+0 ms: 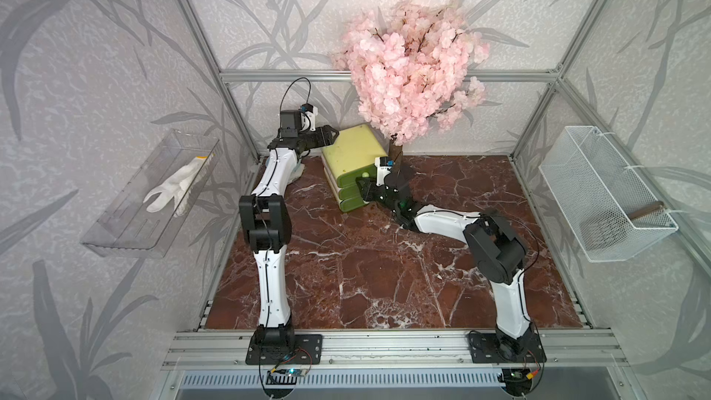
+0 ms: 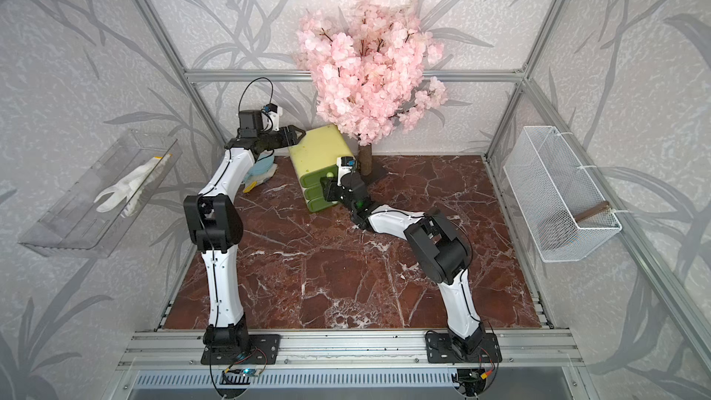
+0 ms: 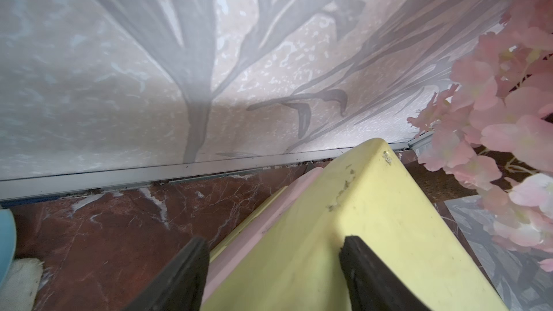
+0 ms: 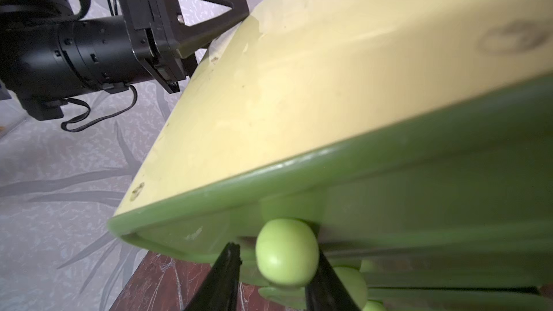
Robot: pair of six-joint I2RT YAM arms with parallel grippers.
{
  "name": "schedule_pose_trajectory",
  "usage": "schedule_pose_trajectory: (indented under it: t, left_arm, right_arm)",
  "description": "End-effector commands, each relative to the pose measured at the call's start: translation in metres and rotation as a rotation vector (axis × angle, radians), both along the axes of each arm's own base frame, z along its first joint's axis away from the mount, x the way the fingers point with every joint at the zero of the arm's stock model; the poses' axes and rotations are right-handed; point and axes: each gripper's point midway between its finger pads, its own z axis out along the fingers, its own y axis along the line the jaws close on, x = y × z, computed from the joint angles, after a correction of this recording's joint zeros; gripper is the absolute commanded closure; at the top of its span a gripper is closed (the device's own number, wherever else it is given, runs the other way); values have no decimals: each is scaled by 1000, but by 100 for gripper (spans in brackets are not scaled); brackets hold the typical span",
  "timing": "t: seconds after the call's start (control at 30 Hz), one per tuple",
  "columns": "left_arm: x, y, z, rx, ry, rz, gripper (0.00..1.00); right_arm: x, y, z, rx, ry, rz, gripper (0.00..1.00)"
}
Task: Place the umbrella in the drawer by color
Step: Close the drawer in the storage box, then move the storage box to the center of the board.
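Observation:
The drawer cabinet (image 1: 348,151) has a yellow top and green drawers and stands at the back of the marble floor; it also shows in the other top view (image 2: 313,148). My right gripper (image 4: 276,249) is open around the top drawer's round green knob (image 4: 286,252). One finger touches the knob and the other stands a little off it. My left gripper (image 3: 273,252) is open and straddles the cabinet's top back edge (image 3: 353,204). A light-blue and white bundle with a yellow tip (image 2: 261,171), apparently the umbrella, lies behind the left arm, mostly hidden.
A pink blossom tree (image 1: 411,63) stands right behind the cabinet. A clear wall tray (image 1: 127,225) on the left holds a white glove (image 1: 173,190). A white wire basket (image 1: 604,194) with a brown stick hangs on the right wall.

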Motion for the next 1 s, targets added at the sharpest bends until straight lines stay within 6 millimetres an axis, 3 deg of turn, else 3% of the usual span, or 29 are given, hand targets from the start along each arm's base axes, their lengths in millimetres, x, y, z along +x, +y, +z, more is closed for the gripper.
schedule_pose_trajectory:
  t: [0.0, 0.1, 0.27, 0.33, 0.4, 0.43, 0.5, 0.57, 0.7, 0.83, 0.97]
  left_arm:
    - [-33, -40, -19, -11, 133, -103, 26]
    - [-36, -41, -18, -10, 135, -104, 26]
    - [-39, -44, -15, -10, 134, -107, 26]
    - [-40, -44, -16, -11, 138, -106, 26]
    - [-40, -45, -16, -8, 139, -108, 26]
    - [-41, -45, -15, -7, 137, -109, 26]
    - [-41, -46, -15, -5, 136, -110, 26]
    - [-41, -46, -14, -5, 135, -109, 26]
    - [-41, -48, -15, -4, 135, -111, 26]
    - [-42, -49, -17, 0, 140, -112, 26]
    - [-44, -49, -19, 3, 147, -109, 26]
  right_arm:
    - [2, 2, 2, -9, -14, 11, 61]
    - [-16, -14, 0, -40, -15, 9, 58]
    - [-42, -75, 1, -111, -20, -57, 51]
    - [-42, -101, 1, -122, 17, -56, 49]
    - [-35, -129, -8, -146, 72, -83, 41]
    - [-32, -142, 3, -127, 60, -94, 36]
    - [-20, -161, 6, -72, 75, -102, 29]
    - [-8, -164, 11, -18, 78, -66, 24]
    - [14, -148, 27, 68, 40, 25, 17]
    - [36, -129, 39, 203, 21, 69, 16]
    - [60, -119, 40, 357, 28, 67, 16]
